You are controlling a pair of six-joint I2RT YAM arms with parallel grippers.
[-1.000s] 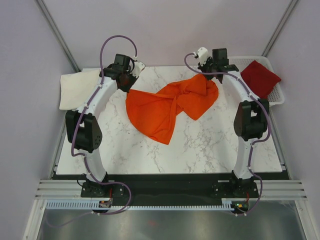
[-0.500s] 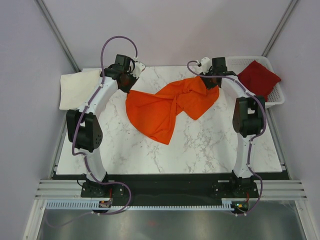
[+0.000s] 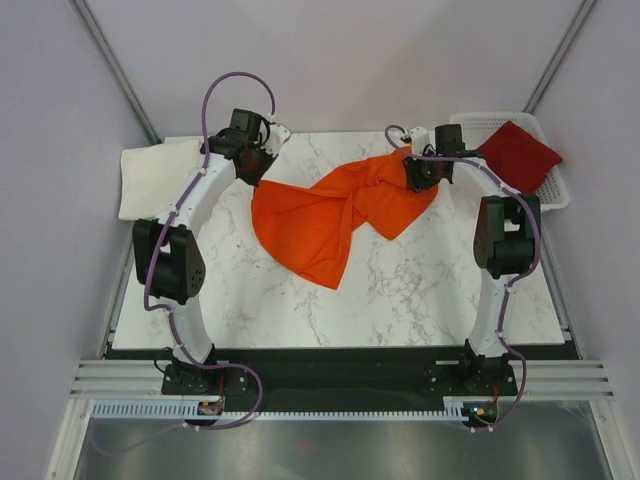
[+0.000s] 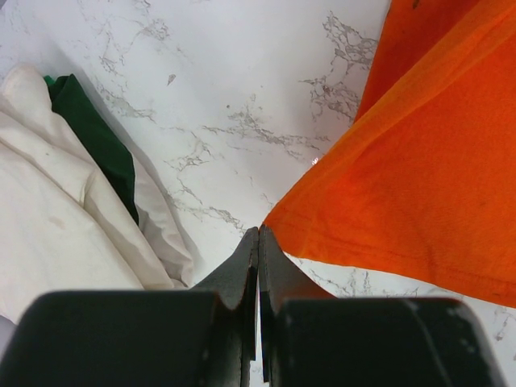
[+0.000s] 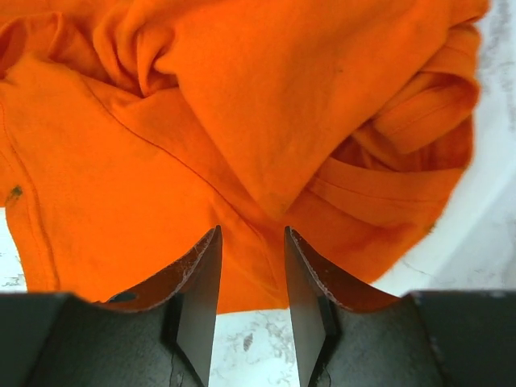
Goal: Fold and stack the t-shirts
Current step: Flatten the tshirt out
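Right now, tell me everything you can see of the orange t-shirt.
The orange t-shirt is plain soft cloth, unfolded, crumpled and twisted once across its middle. It lies on the marble table, its right end bunched into folds. The left gripper is shut right at one hemmed corner; whether it pinches the cloth is unclear. The right gripper stands open over the bunched end.

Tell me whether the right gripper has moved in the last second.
Yes. Judged against the white basket, the right gripper has come from level with its far rim toward the arm bases, and is now over the orange t-shirt.
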